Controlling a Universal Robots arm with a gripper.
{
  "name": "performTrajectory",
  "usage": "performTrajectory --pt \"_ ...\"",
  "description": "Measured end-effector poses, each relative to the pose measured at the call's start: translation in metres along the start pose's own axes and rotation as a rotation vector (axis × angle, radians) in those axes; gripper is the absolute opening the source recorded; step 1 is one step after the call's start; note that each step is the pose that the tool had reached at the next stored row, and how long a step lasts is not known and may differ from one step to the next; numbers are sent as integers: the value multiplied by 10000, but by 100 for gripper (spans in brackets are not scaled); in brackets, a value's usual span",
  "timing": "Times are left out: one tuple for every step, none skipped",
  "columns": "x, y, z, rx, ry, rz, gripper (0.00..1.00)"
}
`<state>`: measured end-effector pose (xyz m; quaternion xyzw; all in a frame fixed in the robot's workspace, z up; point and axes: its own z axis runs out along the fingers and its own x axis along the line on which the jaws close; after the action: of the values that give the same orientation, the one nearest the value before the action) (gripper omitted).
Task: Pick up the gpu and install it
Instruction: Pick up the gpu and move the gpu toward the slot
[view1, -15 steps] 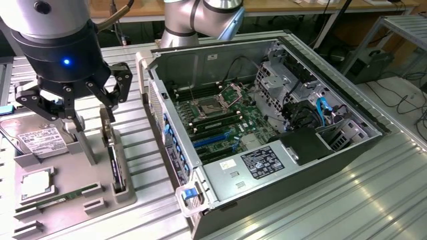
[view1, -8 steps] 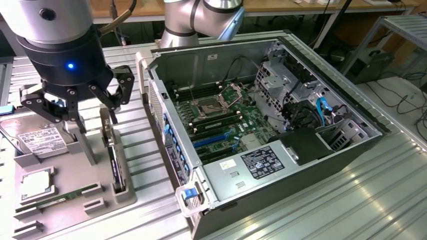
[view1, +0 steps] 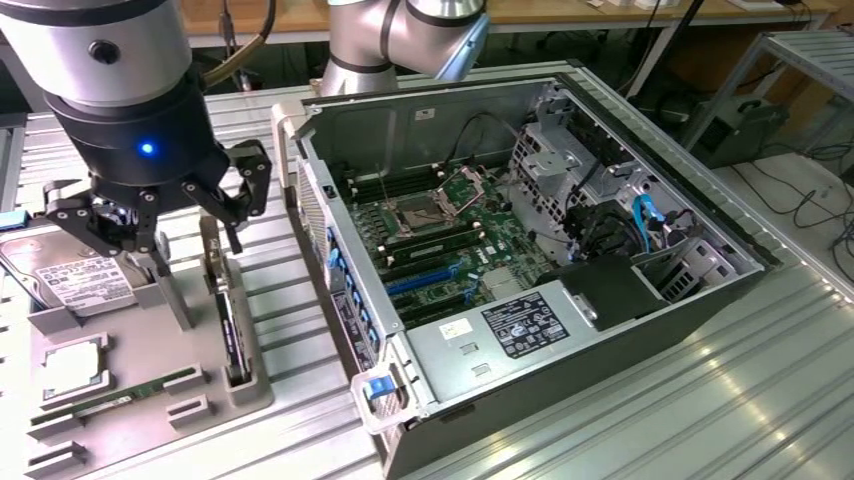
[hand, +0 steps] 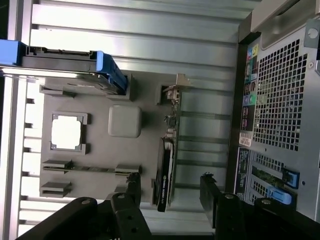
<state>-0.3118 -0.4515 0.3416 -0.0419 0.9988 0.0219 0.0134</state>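
The gpu (view1: 230, 330) stands on edge in a slot of the grey parts holder (view1: 174, 350) at the exterior view's left, its silver bracket end farthest from the camera. My gripper (view1: 198, 255) hovers just above it. In the wrist view the gpu (hand: 167, 155) is seen edge-on as a thin dark card with the bracket (hand: 175, 90) at its far end. The gripper (hand: 170, 185) is open. Its two black fingers (hand: 132, 187) stand on either side of the card's line with gaps, not touching it.
The holder also carries a hard drive (view1: 80, 280), a processor (view1: 74, 365) and a green memory stick (view1: 120, 400). The open computer case (view1: 694, 300) lies to the exterior view's right, with the motherboard (view1: 441, 240) and its blue slots (view1: 427, 278) exposed. The case's rear panel (hand: 280, 100) is close beside the holder.
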Motion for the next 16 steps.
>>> performTrajectory --pt "-1 -1 18 1 6 1 61" --pt "-2 -2 36 0 20 0 68" --pt "-3 -2 58 -1 33 2 68" --pt "-5 2 79 -2 42 2 68" --pt "-9 3 103 -3 48 3 68" --pt "-14 2 123 -3 50 16 68" --pt "-19 1 140 -4 54 28 68" --pt "-24 1 158 -4 58 41 68" --pt "-26 2 177 -3 61 54 68" --pt "-28 3 194 -2 62 62 68" --pt "-27 2 213 -3 62 64 68" --pt "-27 2 231 -3 62 64 68" --pt "-26 1 249 -4 61 65 68" --pt "-26 0 267 -3 62 65 68" --pt "-25 -1 286 -3 62 65 68" --pt "-25 -1 304 -3 62 64 68"
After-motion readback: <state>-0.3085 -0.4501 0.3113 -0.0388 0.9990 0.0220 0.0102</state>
